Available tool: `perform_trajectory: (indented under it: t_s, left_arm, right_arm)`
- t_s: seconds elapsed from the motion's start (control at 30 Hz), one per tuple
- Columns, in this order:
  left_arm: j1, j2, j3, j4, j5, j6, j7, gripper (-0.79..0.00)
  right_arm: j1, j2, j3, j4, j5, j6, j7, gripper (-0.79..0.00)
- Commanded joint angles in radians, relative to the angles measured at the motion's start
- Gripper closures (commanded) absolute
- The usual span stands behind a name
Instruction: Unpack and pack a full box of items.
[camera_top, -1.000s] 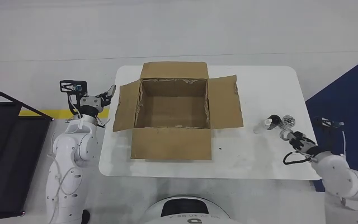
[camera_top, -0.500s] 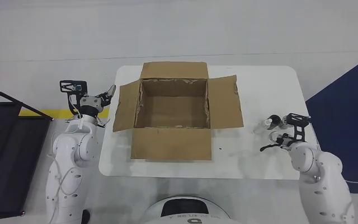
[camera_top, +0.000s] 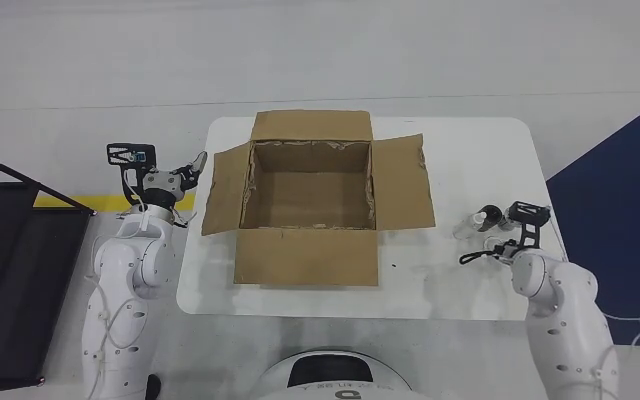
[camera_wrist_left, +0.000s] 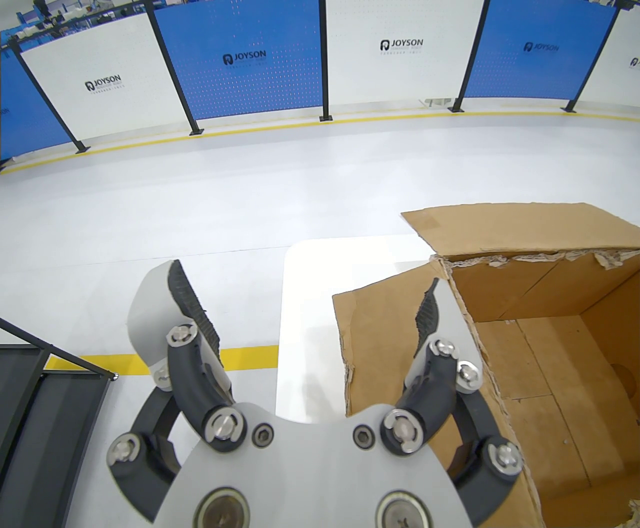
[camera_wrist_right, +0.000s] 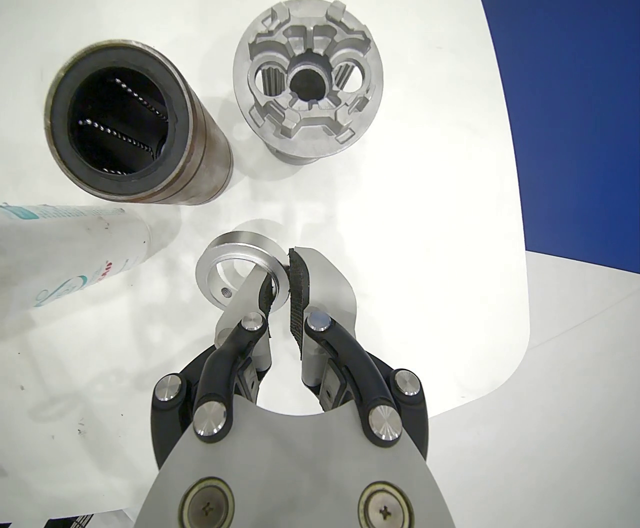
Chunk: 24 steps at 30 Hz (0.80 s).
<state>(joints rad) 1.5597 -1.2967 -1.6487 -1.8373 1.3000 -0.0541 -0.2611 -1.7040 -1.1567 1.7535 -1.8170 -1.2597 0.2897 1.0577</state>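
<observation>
At the table's right edge: small shiny silver metal ring (camera_wrist_right: 240, 241), tilted just over the white table (camera_top: 470, 160).
Right gripper (camera_wrist_right: 283, 277): nearly closed, pinching the ring's rim, one finger inside, one outside, about to let it go.
Open brown cardboard box (camera_top: 305, 255): mid-table, flaps spread wide so things can go in.
Left gripper (camera_wrist_left: 302, 285): wide open, holding nothing, beside the box's flap.

Holds the left gripper (camera_top: 197, 163) at mid-left of the top view, fingers spread wide apart, white arm folded down toward the lower left corner. Sets the right gripper (camera_wrist_right: 282, 276) at mid-right, arm rising from the lower right corner, wrist bent inward. Pinches the rim of a metal ring (camera_wrist_right: 205, 272), one finger inside, the other outside.
</observation>
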Motion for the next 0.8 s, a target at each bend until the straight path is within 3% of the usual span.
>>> perform_trajectory:
  t_s: [0.0,0.27,0.53,0.6,0.63,0.67,0.77]
  left_arm:
    - [0.000,0.000,0.000,0.000,0.000,0.000,0.000,-0.785]
    - [0.000,0.000,0.000,0.000,0.000,0.000,0.000,-0.785]
    - [0.000,0.000,0.000,0.000,0.000,0.000,0.000,-0.785]
    - [0.000,0.000,0.000,0.000,0.000,0.000,0.000,-0.785]
    - [0.000,0.000,0.000,0.000,0.000,0.000,0.000,-0.785]
    - [0.000,0.000,0.000,0.000,0.000,0.000,0.000,-0.785]
    - [0.000,0.000,0.000,0.000,0.000,0.000,0.000,-0.785]
  right_arm:
    - [0.013,0.000,-0.004,0.018,-0.006,0.001,0.003,-0.062]
    - [0.033,-0.003,0.004,0.031,0.014,-0.005,0.003,-0.142]
    - [-0.094,-0.008,0.159,-0.142,0.203,-0.052,-0.081,-0.206]
    - [-0.138,-0.013,0.209,-0.194,0.280,-0.059,-0.127,-0.363]
    - [-0.157,-0.017,0.237,-0.221,0.339,-0.062,-0.157,-0.693]
    - [-0.178,-0.021,0.262,-0.239,0.394,-0.072,-0.184,-0.785]
    - [-0.197,-0.025,0.284,-0.255,0.458,-0.091,-0.211,-0.785]
